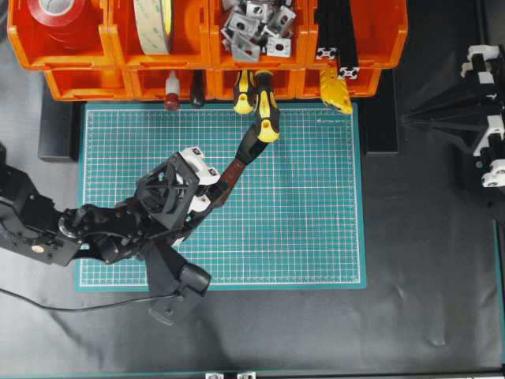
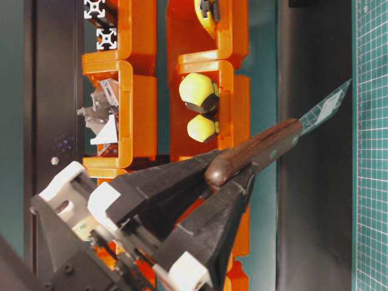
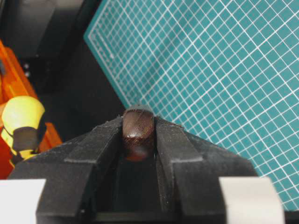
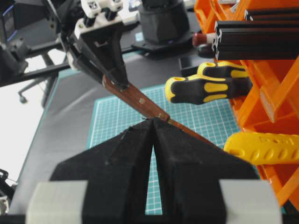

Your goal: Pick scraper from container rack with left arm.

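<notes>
One slim putty knife with a reddish-brown wooden handle [image 1: 234, 171]; two screwdrivers with yellow-and-black grips [image 1: 266, 106]; one all-yellow plastic handle [image 1: 335, 91]; one small red-knobbed tool [image 1: 171, 100]; one red tape roll [image 1: 59, 11]; one pale cream tape roll [image 1: 154, 22]; one heap of grey metal brackets [image 1: 256, 25], too jumbled to count; one bundle of black aluminium profiles [image 1: 338, 31]; one bright orange plastic bin rack [image 1: 110, 55] in two rows; one green gridded cutting mat [image 1: 308, 205]; two black robot arms, left [image 1: 95, 225] and right [image 1: 473, 118]
</notes>
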`<action>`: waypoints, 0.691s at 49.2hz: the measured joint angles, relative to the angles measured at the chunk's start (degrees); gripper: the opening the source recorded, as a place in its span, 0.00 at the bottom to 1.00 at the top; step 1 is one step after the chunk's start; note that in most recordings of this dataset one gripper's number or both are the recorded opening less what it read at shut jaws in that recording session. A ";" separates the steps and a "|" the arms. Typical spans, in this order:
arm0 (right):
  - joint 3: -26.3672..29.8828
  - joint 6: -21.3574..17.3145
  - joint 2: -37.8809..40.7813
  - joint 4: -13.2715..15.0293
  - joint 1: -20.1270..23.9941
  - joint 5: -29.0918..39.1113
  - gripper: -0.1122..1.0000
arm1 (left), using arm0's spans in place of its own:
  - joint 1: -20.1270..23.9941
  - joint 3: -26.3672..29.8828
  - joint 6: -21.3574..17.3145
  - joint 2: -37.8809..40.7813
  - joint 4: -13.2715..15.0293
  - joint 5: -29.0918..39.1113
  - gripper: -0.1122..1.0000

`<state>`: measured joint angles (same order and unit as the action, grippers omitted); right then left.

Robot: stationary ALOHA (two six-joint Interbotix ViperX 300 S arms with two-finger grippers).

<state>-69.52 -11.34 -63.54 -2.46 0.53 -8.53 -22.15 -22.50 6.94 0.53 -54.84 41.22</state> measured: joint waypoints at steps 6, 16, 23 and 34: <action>0.09 0.00 0.00 0.00 0.00 0.09 0.11 | 0.26 0.09 2.46 0.97 -0.09 0.79 0.28; 0.00 0.00 0.00 0.00 0.00 0.09 0.11 | 0.62 0.00 6.59 1.41 -0.09 0.62 0.28; 0.00 0.00 -0.09 0.00 0.00 0.35 0.11 | 0.70 0.00 8.88 1.32 -0.09 -0.79 0.45; 0.09 -0.09 -0.09 -0.18 0.00 0.44 0.11 | 0.70 0.00 14.85 1.41 -0.09 -2.81 0.92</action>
<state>-69.43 -11.43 -63.63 -2.64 0.53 -8.09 -21.45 -22.50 21.80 1.93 -54.93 38.41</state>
